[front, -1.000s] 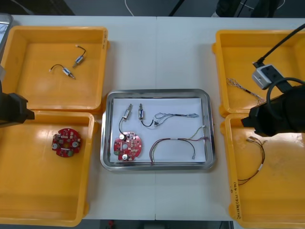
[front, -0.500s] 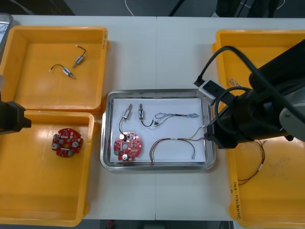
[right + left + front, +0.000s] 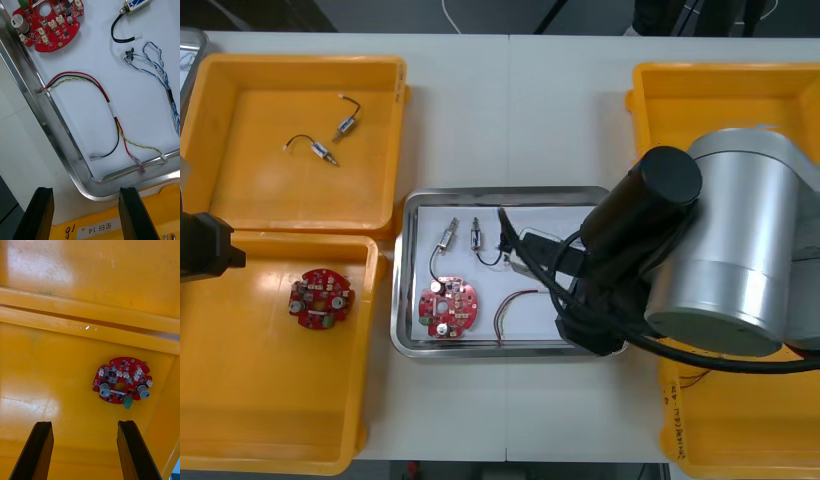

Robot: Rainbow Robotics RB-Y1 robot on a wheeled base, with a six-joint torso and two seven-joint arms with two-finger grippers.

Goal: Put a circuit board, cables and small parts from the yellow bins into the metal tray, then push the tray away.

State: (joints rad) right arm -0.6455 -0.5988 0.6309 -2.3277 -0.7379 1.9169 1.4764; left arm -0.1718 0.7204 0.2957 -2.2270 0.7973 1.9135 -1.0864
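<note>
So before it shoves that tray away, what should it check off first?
1. Circuit board in the metal tray: ok.
2. Red and yellow cable and blue and white cable inside the tray: ok.
3. Small metal parts in the tray: ok.
4. Right gripper open, holding nothing, above the tray's corner: ok.
5. Right gripper touching the tray's rim, ready to push: not yet.
6. Left gripper out of the way, open over a yellow bin: ok.
</note>
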